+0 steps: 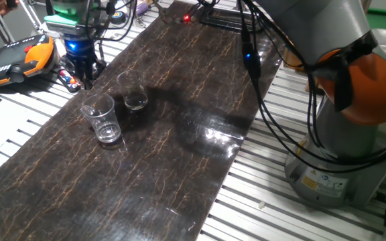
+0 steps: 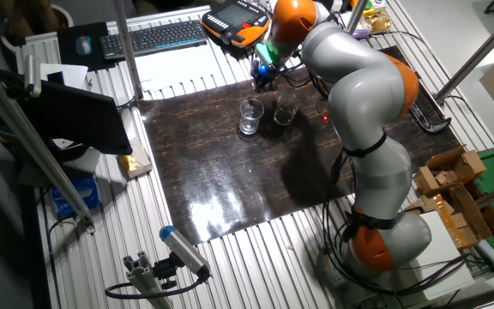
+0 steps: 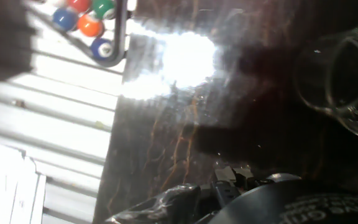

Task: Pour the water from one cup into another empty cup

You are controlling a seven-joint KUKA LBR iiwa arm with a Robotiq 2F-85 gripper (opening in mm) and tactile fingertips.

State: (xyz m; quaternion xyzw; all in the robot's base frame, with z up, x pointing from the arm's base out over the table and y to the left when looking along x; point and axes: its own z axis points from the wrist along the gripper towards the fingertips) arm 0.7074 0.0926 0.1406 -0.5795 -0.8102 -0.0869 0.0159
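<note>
- Gripper [image 1: 86, 75] of mine hangs at the middle of the far long edge of the dark marbled worktop [image 1: 173, 167], fingers pointing down; it grips nothing and touches neither cup, but I cannot tell how far its fingers are parted.
- Just right of it and nearer the camera stands the wider clear tumbler [image 1: 102, 118], upright on the worktop, apart from my fingers.
- Right of that, close beside it, stands the other clear cup [image 1: 133, 90], upright too, with a dark ring low inside; which cup holds the water I cannot tell.
- In my hand view a clear cup [image 3: 344, 78] shows blurred at the right edge.
- My arm [image 2: 358, 94] reaches up from its base [image 1: 334, 174] at the right of the worktop, arching over to the middle of the far long edge.
</note>
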